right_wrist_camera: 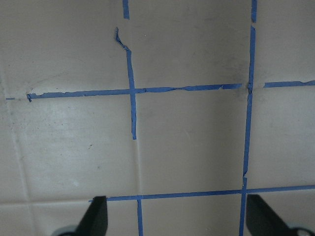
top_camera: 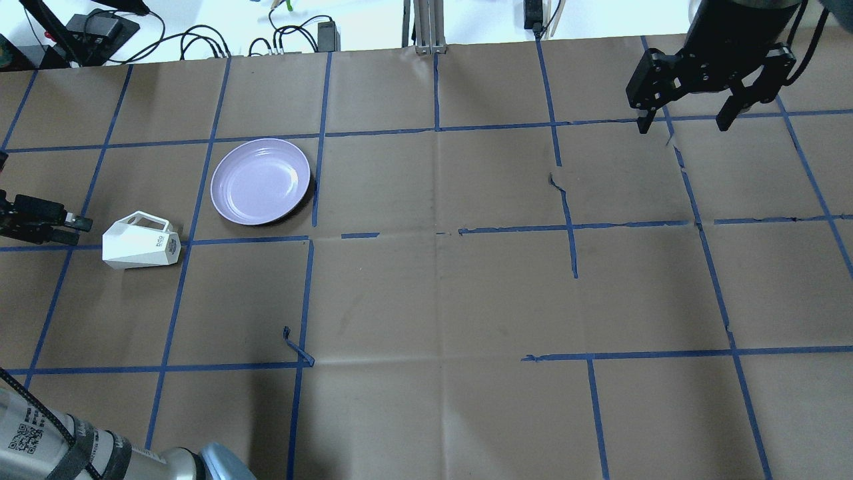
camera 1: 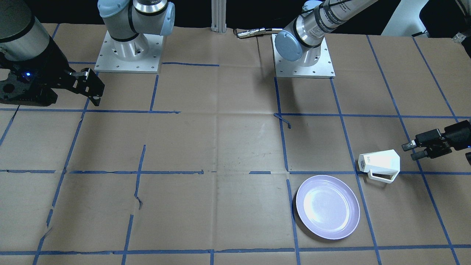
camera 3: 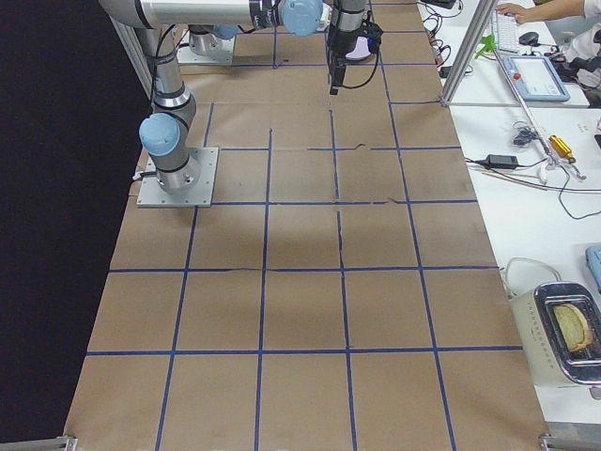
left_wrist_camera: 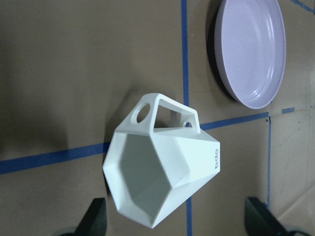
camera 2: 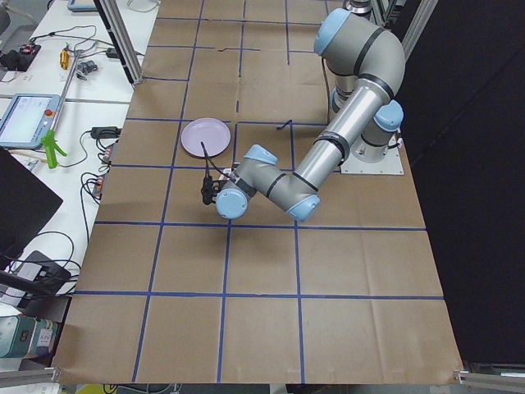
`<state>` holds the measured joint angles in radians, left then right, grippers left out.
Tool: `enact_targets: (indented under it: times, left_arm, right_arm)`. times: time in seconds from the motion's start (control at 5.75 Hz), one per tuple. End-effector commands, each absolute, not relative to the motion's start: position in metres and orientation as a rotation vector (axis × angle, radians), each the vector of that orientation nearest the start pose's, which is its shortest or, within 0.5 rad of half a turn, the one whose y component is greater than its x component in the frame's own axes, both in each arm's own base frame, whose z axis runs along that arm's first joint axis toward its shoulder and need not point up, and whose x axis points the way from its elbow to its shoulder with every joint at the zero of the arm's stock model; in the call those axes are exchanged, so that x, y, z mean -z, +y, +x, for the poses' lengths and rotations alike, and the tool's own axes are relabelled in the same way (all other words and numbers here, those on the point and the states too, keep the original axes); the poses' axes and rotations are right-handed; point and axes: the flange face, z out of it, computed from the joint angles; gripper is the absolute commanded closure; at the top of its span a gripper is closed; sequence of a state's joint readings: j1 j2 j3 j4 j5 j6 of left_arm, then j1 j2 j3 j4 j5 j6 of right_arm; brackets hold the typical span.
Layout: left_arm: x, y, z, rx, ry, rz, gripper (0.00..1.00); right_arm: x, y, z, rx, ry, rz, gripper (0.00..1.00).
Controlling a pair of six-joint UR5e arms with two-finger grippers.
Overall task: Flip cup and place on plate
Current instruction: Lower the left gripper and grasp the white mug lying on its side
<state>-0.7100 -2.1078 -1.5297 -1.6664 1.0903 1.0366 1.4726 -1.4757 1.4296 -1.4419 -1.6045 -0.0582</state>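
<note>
The white faceted cup [top_camera: 141, 241] lies on its side on the brown paper, handle toward the plate. It also shows in the front view [camera 1: 381, 163]. In the left wrist view the cup [left_wrist_camera: 162, 172] turns its polygonal mouth to the camera. The lavender plate [top_camera: 261, 181] sits empty just beyond it, and shows in the front view [camera 1: 327, 207] and the left wrist view [left_wrist_camera: 251, 49]. My left gripper [top_camera: 74, 227] is open, a short gap from the cup's mouth, its fingers [left_wrist_camera: 96, 219] wide apart. My right gripper [top_camera: 682, 125] is open and empty, far across the table.
Blue tape lines grid the brown paper. A loose curl of tape [top_camera: 298, 348] sticks up near the left arm's base [camera 1: 303, 55]. Cables and power bricks [top_camera: 293, 33] lie past the table's far edge. The right arm's base [camera 1: 128, 51] stands at the robot's side.
</note>
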Motion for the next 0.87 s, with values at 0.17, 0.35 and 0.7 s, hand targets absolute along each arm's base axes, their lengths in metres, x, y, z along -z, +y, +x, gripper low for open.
enact_targets:
  times: [0.17, 0.35, 0.7]
  left_arm:
    - [-0.179, -0.521, 0.306, -0.021, -2.307, -0.043, 0.28]
    - [-0.18, -0.523, 0.303, -0.023, -2.309, -0.053, 0.64]
    - [-0.216, -0.54, 0.286, -0.056, -2.359, -0.115, 1.0]
  right_arm:
    - [-0.496, -0.533, 0.078, -0.135, 3.165, 0.061, 0.0]
    - [-0.496, -0.533, 0.078, -0.135, 3.165, 0.061, 0.0]
    - [-0.496, -0.533, 0.078, -0.135, 3.165, 0.061, 0.0]
